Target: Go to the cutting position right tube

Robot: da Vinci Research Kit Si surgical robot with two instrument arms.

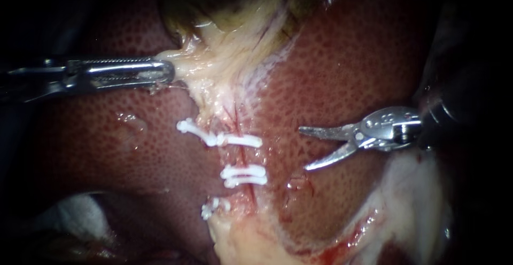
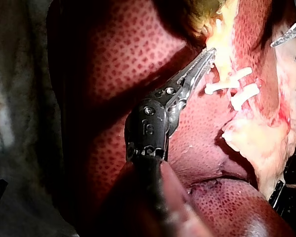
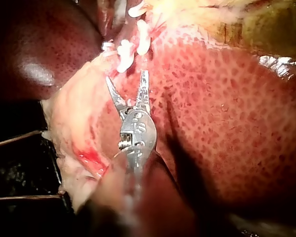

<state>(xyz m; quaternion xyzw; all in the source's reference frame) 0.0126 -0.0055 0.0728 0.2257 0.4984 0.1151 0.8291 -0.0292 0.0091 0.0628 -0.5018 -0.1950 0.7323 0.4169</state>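
White plastic clips [image 1: 243, 174] already sit on the thin reddish tube [image 1: 245, 157]. My right instrument [image 1: 303, 149], jaws apart, is not yet there; my left instrument [image 1: 165, 72] clamps pale tissue [image 1: 214, 62].

Instruments facing inward
Pointing to 3 o'clock, left instrument [image 1: 168, 72] grips pale tissue [image 1: 214, 62]; right instrument [image 1: 303, 149] points to 9 o'clock, jaws apart.

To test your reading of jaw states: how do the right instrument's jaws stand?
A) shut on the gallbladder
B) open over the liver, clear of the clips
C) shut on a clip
B: the right instrument shows a gap between its jaws, over the liver, apart from the clips.
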